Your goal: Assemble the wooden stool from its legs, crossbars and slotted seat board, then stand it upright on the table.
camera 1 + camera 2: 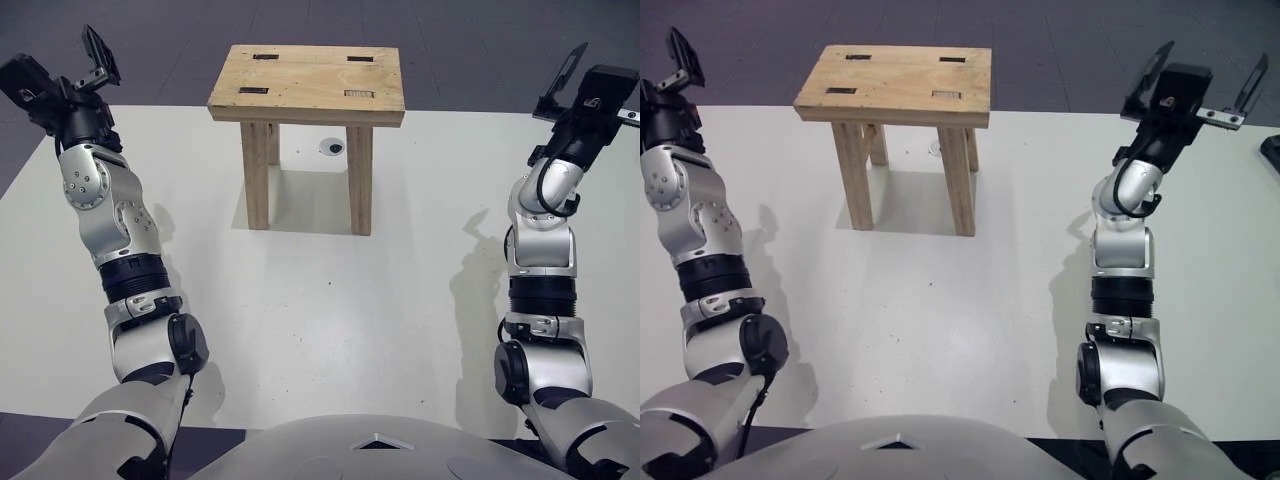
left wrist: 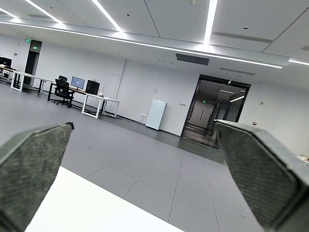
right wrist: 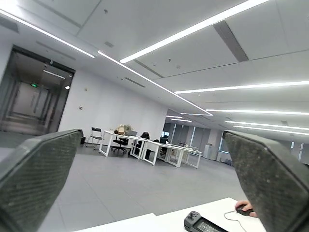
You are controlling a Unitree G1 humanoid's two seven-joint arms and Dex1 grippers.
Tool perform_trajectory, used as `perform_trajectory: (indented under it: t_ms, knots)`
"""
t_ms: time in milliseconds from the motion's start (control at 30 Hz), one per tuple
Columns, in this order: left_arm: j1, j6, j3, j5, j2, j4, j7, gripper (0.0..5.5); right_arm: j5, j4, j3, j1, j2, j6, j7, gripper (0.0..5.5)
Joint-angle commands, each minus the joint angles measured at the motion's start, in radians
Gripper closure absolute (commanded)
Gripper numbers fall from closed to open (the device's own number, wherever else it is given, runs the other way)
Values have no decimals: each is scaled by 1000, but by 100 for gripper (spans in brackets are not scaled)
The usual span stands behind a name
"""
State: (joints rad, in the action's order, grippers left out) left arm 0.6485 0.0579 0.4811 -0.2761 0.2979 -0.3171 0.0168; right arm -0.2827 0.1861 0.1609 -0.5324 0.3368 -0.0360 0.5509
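Stool [image 1: 306,112] upright near the middle of the table's [image 1: 330,320] far edge, slotted seat [image 1: 306,75] uppermost and level, long axis running along that edge. Left gripper [image 2: 143,128] raised over the far left corner, fingers spread wide and holding nothing. Right gripper [image 1: 1211,68] raised over the far right corner, likewise spread wide and empty, both well apart from the stool.

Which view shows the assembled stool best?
Left eye view: the stool stands upright and centred, seat slots and front legs unobstructed. Right eye view has it too, farther left, rear legs peeking through. Wrist views point elsewhere.
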Motion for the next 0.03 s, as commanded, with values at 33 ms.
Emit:
perform_trajectory:
  t_ms: [33]
  knots:
    - [10, 10, -20, 5, 19, -21, -11, 13, -62, 26, -7, -33, -5, -45, 38, 10]
